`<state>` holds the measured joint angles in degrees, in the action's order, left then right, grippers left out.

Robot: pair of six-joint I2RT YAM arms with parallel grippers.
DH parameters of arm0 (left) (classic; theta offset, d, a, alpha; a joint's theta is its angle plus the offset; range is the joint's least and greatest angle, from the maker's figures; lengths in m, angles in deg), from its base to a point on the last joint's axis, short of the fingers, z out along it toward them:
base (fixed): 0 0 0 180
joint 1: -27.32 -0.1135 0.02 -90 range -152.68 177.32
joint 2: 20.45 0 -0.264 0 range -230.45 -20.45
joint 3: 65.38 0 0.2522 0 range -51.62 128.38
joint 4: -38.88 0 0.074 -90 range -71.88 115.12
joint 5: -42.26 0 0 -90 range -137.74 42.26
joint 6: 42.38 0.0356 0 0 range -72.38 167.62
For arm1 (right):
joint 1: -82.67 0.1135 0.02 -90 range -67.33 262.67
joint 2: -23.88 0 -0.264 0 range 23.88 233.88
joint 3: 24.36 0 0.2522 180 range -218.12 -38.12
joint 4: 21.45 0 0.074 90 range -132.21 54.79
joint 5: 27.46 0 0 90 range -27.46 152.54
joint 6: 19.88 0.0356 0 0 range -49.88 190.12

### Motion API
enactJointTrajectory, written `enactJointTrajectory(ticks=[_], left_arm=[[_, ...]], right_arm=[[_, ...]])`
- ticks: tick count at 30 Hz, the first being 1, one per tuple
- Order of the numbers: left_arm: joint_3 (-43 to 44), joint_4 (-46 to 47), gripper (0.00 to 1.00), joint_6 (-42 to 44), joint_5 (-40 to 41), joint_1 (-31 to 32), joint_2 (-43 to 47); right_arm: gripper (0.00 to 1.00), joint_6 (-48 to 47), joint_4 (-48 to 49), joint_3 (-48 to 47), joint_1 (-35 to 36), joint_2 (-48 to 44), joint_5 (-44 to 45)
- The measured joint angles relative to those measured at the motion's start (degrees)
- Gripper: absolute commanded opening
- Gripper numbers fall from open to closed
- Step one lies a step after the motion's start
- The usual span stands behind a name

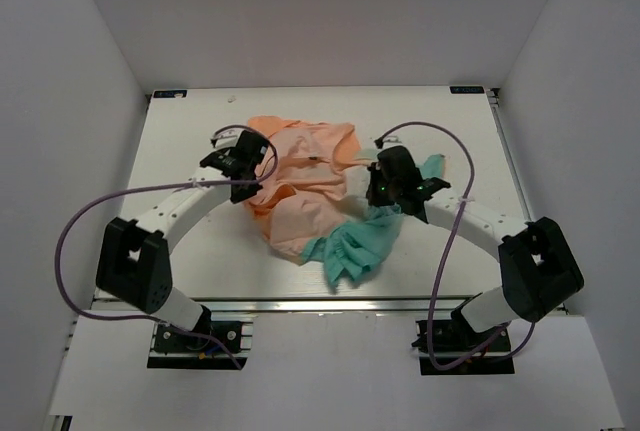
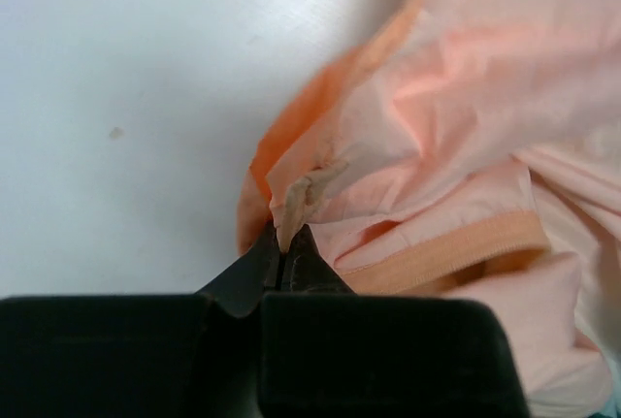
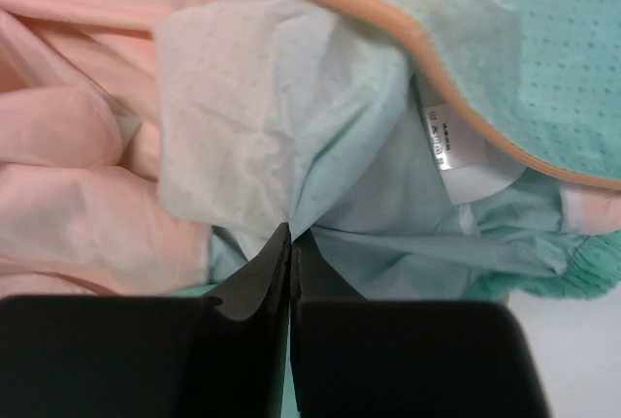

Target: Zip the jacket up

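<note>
Open table (image 1: 190, 121) surrounds the crumpled jacket (image 1: 310, 191); side walls (image 1: 60, 101) hem it in.

A robotics lab booth: bare white walls (image 1: 330, 21) enclose a white table (image 1: 190, 141); aluminium rail (image 1: 320, 304) at front

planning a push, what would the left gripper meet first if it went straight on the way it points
The left gripper is shut on a peach fold of the jacket. Straight on it would likely press into that same bunched peach fabric first; depth behind it is unclear.
</note>
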<state>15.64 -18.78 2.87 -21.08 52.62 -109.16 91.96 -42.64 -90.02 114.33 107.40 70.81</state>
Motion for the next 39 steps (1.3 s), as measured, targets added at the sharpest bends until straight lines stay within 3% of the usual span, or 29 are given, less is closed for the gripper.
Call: enactJointTrajectory(ticks=[2, 3, 5, 6, 8, 10, 17, 22, 26, 30, 31, 33, 35, 39], left_arm=[[-4.2, -2.49, 0.0, -1.97, 0.92, 0.26, 4.13], [-5.95, -3.87, 0.0, -2.78, 1.01, 0.42, 5.77], [-8.52, -6.34, 0.0, -3.91, 0.98, 0.66, 8.74], [-9.42, -7.21, 0.02, -4.33, 0.98, 0.7, 10.36], [-9.94, -8.61, 0.02, -4.72, 1.03, 0.74, 13.27], [-9.88, -8.63, 0.0, -4.85, 1.36, 0.74, 15.98], [-4.76, -9.4, 0.0, -4.87, 2.82, 0.74, 17.64], [-1.05, -8.59, 0.0, -4.83, 2.97, 0.74, 17.35], [-0.7, -7.69, 0.0, -4.83, 2.99, 0.76, 17.44], [-0.7, -7.54, 0.0, -4.94, 3.17, 0.76, 17.44], [-0.7, -7.56, 0.0, -5.11, 3.23, 0.76, 17.44], [-0.72, -7.54, 0.0, -5.51, 3.48, 0.76, 17.44], [-0.76, -7.5, 0.0, -5.81, 3.85, 0.74, 17.44], [-0.76, -7.54, 0.0, -6.71, 5.18, 0.74, 16.68]], right_arm=[[0.16, 0.9, -1.25, 0.07, 3.58, 0.5, -0.37], [0.34, 1.2, -2.23, 0.07, 4.52, 0.61, -0.35], [0.46, 1.99, -4.2, 0.04, 5.01, 0.61, 0.07], [0.59, 1.97, -5.05, 0.02, 4.94, 0.52, 0.52], [0.66, 2.08, -7.37, 0.02, 4.72, -0.26, 1.33], [0.83, 1.97, -9.29, 0.02, 4.66, -2.14, 2.23], [0.89, 1.29, -15.74, 0.15, 4.61, -14.99, 5.16], [0.89, 0.46, -17.11, 5.79, 7.61, -21.7, -0.2], [0.89, 0.02, -16.83, 10.56, 21.59, -22.16, -4.44], [0.89, 0.15, -13.35, 10.84, 33.03, -15.87, -6.19], [0.84, 0.24, -12.92, 10.36, 34.51, -13.79, -6.12], [0.36, 0.5, -12.26, 8.5, 36.59, -8.11, -5.11], [0.0, 2.75, -13.07, 5.68, 37.11, -3.08, -1.49], [0.0, 10.03, -18.32, 3.08, 35.71, -2.89, 7.91]])
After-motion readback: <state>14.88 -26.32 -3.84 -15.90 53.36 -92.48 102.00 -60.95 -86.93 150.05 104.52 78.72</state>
